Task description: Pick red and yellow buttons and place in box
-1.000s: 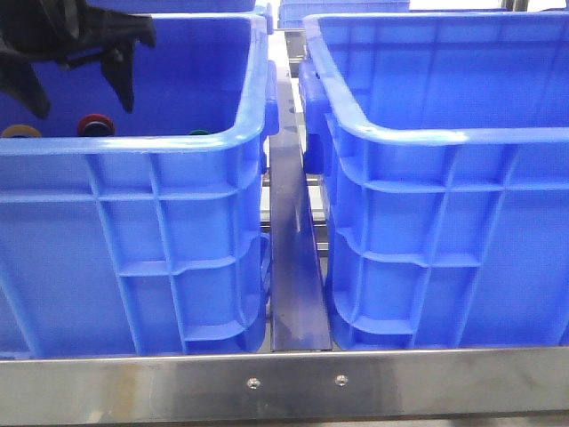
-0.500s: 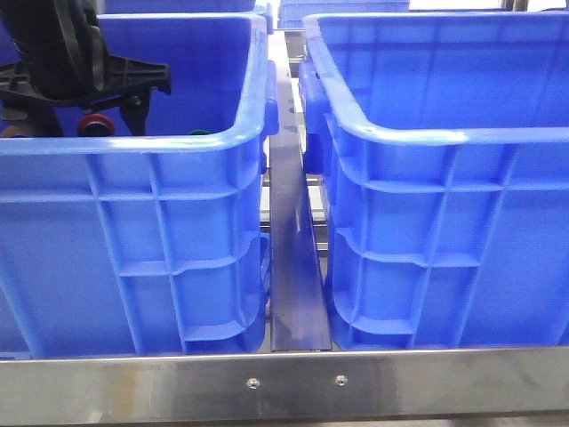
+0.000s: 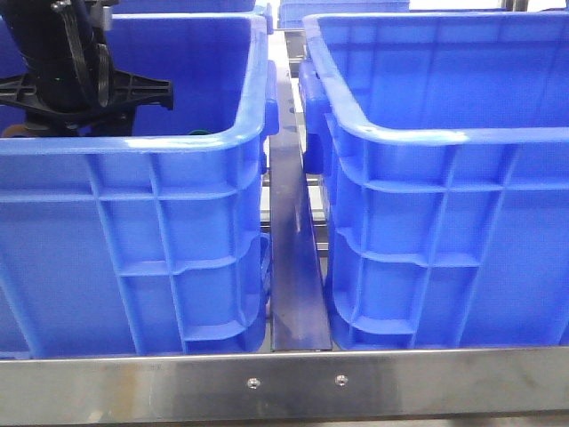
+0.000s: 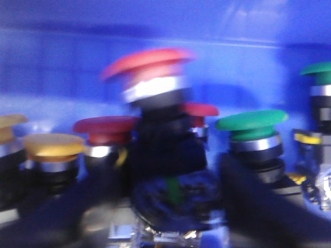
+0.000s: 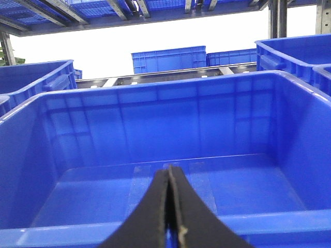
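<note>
Left end effector [image 3: 67, 89] is down inside the left crate [image 3: 133, 147], among the buttons. In the blurred left wrist view a red button [image 4: 150, 70] appears to sit between its fingers; whether it is clamped, I cannot tell. Yellow button [image 4: 53, 146] stands beside it. Right end effector [image 5: 169, 206], fingers pressed together, waits over the empty box [image 5: 155, 88], leaving the drop zone free.

Glossy blue plastic crates [image 3: 418, 178] with ribbed walls sit on a brushed metal rail [image 3: 284, 384]. Push-button caps, red [image 4: 106, 125], yellow [image 4: 53, 144] and green [image 4: 252, 120], look smooth and satiny above shiny metal collars.
</note>
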`<act>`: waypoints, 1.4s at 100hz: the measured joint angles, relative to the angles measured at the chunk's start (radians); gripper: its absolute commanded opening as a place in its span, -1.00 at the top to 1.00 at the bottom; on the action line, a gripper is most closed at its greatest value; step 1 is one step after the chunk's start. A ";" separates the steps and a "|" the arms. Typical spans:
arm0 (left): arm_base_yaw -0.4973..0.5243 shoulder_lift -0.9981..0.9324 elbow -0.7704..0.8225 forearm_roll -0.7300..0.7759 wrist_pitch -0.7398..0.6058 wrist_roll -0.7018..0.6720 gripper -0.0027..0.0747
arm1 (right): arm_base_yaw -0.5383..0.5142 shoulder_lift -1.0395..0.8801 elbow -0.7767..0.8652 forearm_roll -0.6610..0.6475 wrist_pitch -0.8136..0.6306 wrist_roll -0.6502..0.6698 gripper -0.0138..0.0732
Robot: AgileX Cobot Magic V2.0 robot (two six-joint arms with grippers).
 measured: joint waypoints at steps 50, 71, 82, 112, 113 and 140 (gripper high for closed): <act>-0.010 -0.087 -0.002 0.009 0.079 0.086 0.98 | 0.000 0.000 0.000 0.000 0.000 0.000 0.90; -0.064 -0.229 0.021 0.009 0.123 0.208 0.98 | 0.000 0.000 0.000 0.000 0.000 0.000 0.90; -0.104 -0.327 0.070 0.009 0.129 0.235 0.98 | 0.000 0.000 0.000 0.000 0.000 0.000 0.90; -0.312 -0.589 0.192 0.009 0.117 0.279 0.98 | 0.000 0.000 0.000 0.000 0.000 0.000 0.90; -0.319 -0.593 0.194 0.009 0.115 0.282 0.98 | 0.000 0.000 0.000 0.000 0.000 0.000 0.90; -0.573 -0.649 0.201 0.009 0.041 0.335 0.98 | 0.000 0.000 0.000 0.000 0.000 0.000 0.90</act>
